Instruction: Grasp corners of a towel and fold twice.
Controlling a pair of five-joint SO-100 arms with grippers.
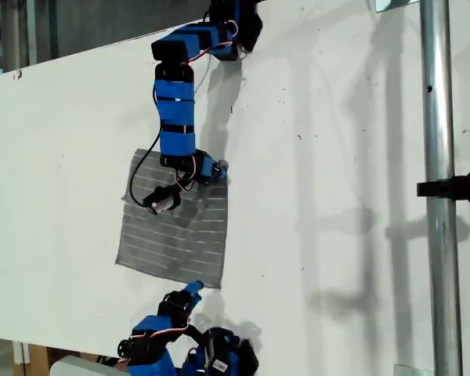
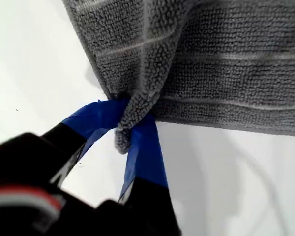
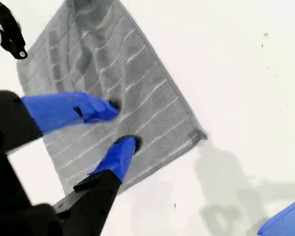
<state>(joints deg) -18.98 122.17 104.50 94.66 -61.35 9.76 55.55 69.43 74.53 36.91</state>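
Closest up, our first gripper [image 2: 130, 123] is clamped on one corner [image 2: 123, 140] of the towel [image 2: 226, 64]. Only a small tuft is held, so a quick lift could pull it free.

Over in the second wrist view, our second gripper [image 3: 120, 125] hangs wide above the towel, inboard of the second corner [image 3: 199, 135]; closing there would likely bunch the middle instead.

From outside, the towel lies on the desk [image 1: 337, 157] between both arms. It is nearly square with no clear long axis, and its stripes run across the exterior view.
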